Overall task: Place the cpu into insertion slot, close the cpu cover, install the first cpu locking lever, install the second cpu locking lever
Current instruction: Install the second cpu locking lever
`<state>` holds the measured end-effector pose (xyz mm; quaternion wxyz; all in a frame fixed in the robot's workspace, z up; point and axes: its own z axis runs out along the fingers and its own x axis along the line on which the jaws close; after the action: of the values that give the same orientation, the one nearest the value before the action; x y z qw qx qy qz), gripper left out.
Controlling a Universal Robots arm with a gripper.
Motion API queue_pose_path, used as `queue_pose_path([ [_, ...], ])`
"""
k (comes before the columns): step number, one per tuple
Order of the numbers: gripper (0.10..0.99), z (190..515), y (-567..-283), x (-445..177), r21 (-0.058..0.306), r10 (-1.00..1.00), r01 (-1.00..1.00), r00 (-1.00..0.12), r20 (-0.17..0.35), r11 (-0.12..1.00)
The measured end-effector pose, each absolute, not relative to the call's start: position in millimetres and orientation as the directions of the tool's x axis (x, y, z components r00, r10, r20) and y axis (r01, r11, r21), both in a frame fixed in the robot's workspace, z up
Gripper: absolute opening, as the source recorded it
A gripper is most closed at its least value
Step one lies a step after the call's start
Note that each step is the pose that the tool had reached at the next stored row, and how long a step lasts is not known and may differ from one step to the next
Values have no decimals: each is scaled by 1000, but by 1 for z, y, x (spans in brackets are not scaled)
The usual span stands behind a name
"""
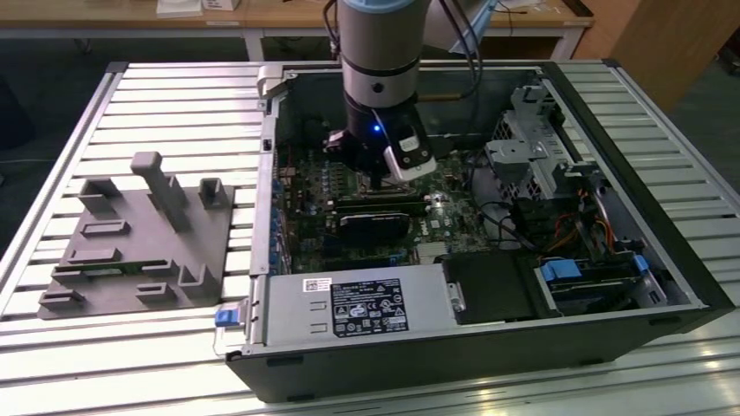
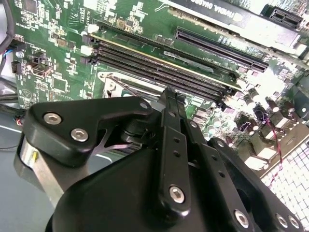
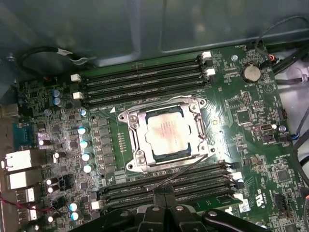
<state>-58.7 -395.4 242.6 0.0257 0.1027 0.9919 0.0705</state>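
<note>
Hand: black, two-fingered, on the grey-and-silver arm reaching down into the open black computer case. In both wrist views the fingers sit pressed together with no gap and nothing between them, so closed and empty; tips poised just above the board, at the socket's edge.

Thin wire locking lever: runs slantwise from the socket corner toward the fingertips, lifted off the board and seemingly not yet hooked down. The closed tips look placed to push it.

Cpu: small flat square chip with a dull silver top, lying level inside the insertion slot, just beyond the fingertips.

Cpu cover: thin silvery metal frame, folded down flat around the chip, which shows through its square window.

Long narrow black memory slots: on both sides of the socket.

Grey moulded fixture block: well off to one side, on the ribbed metal worktop.
</note>
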Motion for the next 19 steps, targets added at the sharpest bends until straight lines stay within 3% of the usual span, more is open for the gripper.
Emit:
queue_pose_path([
  [6, 106, 244, -397, -57, 128, 207, 200, -978, -40, 971],
  [19, 106, 245, -397, -53, 128, 207, 200, -978, -40, 971],
])
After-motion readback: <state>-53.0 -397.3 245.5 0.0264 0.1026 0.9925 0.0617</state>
